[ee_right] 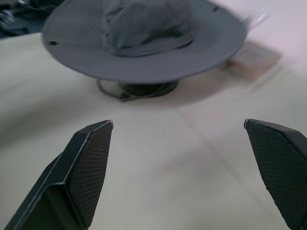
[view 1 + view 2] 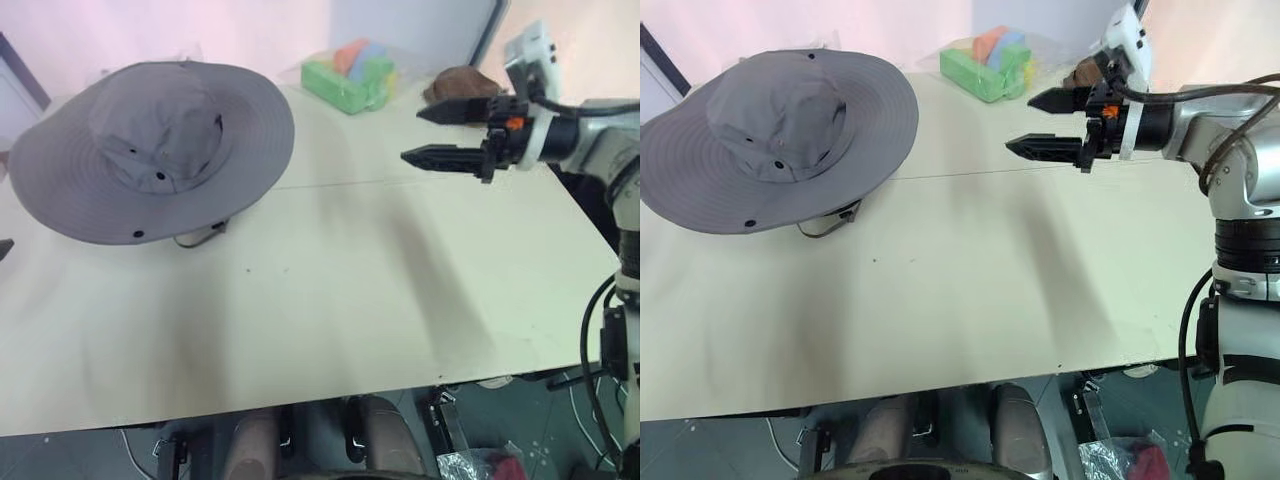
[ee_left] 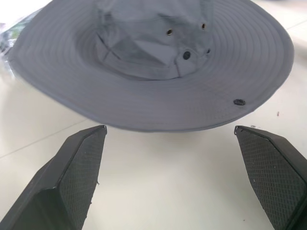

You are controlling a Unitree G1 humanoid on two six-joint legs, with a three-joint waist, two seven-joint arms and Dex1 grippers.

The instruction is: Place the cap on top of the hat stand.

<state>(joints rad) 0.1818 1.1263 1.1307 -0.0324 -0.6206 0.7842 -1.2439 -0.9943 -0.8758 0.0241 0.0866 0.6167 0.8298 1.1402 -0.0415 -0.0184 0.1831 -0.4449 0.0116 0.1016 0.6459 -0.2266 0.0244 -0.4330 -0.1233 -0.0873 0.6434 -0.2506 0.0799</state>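
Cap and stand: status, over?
Both grippers, left and right, open, empty. Cap sits on the hat stand, brim raised. Nothing obstructing.

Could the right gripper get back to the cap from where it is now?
Probably yes. The right gripper is open above bare table, pointing toward the cap, which sits raised, with the hat stand's base showing beneath its brim. Nothing lies between them.

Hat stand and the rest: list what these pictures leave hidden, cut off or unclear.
- Hat stand: the right wrist view shows just a dark base under the cap; the brim covers post and top.
- Chin cord: one loop shows; the rest lies under the brim.
- Small brown cap: partly behind the right hand, which is open.
- Green block set: the exact shapes of its pieces are unclear.
- Left hand: open; its fingers are cut off by the frame edge.
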